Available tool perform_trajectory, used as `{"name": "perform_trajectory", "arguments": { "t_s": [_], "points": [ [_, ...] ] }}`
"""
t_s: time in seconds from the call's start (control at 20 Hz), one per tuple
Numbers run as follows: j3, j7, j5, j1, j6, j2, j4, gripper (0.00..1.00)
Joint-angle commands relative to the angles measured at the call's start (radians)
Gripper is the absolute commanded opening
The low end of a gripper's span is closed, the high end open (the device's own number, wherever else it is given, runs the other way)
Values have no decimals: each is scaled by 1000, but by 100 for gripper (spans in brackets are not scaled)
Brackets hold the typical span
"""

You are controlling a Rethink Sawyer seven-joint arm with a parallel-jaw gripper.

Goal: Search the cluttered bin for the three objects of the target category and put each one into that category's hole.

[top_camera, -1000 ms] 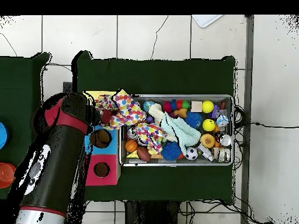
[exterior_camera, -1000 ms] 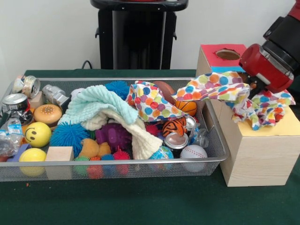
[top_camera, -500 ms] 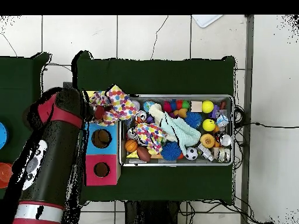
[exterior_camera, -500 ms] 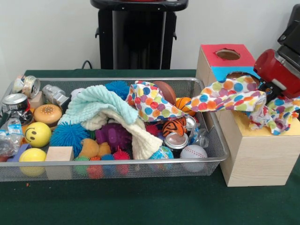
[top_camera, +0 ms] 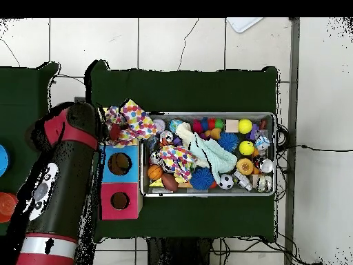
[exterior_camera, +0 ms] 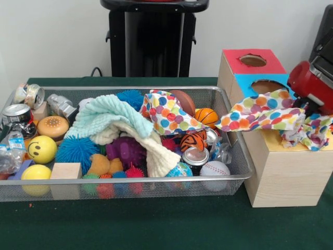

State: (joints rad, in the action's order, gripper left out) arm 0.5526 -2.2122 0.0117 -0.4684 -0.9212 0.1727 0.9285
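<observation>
My gripper [exterior_camera: 308, 107] is at the right edge of the front view, low over the yellow-topped box [exterior_camera: 285, 172]. It is shut on a polka-dot cloth [exterior_camera: 263, 112], which drapes across the yellow top and hides that box's hole. One end of the cloth reaches over the wire-mesh bin's rim. In the overhead view the gripper [top_camera: 114, 130] and this cloth [top_camera: 132, 121] sit just left of the bin [top_camera: 207, 114]. A second polka-dot cloth [exterior_camera: 167, 115] lies in the bin's half nearer the boxes and also shows in the overhead view [top_camera: 178, 157]. No third cloth shows.
The blue-topped box's hole [exterior_camera: 266, 86] and the red-topped box's hole [exterior_camera: 253, 60] are uncovered behind the yellow box. The bin holds a mint-green towel [exterior_camera: 112, 115], a cream towel [exterior_camera: 152, 152], balls, cans and a wooden block [exterior_camera: 65, 171].
The arm has moved away from the bin and lower over the yellow box. The held cloth has shifted a little towards the yellow box, with one end still over the bin's rim.
</observation>
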Motion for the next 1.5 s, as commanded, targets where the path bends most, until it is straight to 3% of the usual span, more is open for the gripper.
{"name": "perform_trajectory", "arguments": {
  "t_s": [0.05, 0.25, 0.75, 1.15, 1.5],
  "points": [
    [-194, -238, -105, 70, 178, -53, 110, 0],
    [-227, -233, -125, 102, 280, -72, 151, 0],
    [-244, -201, -161, 120, 346, -71, 210, 0],
    [-306, -161, -164, 146, 443, -36, 317, 0],
    [-402, -55, -131, 239, 530, -27, 377, 0]
  ]
}}
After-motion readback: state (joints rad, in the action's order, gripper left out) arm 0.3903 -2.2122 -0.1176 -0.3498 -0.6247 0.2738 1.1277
